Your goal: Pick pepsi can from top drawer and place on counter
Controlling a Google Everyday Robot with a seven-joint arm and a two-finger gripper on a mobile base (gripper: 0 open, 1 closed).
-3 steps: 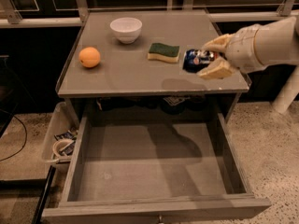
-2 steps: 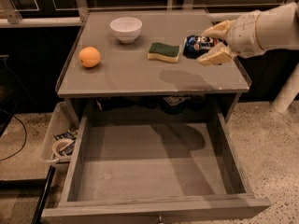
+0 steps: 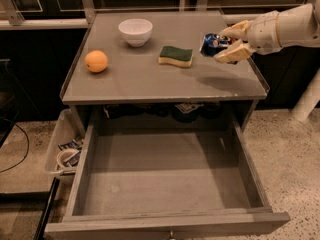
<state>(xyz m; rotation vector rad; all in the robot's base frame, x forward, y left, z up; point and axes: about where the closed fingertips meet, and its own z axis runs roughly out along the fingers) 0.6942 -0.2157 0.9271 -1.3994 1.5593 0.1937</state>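
Note:
My gripper comes in from the right and is shut on the pepsi can, a dark blue can with white and red marks. It holds the can on its side a little above the right part of the grey counter, just right of the sponge. The can's shadow falls on the counter below it. The top drawer is pulled fully open under the counter and its grey floor is bare.
On the counter are a green and yellow sponge, a white bowl at the back and an orange at the left. A pale bin with clutter stands on the floor left of the drawer.
My gripper has moved the can back over the counter, at about the same height and still to the sponge's right side. Nothing else has moved.

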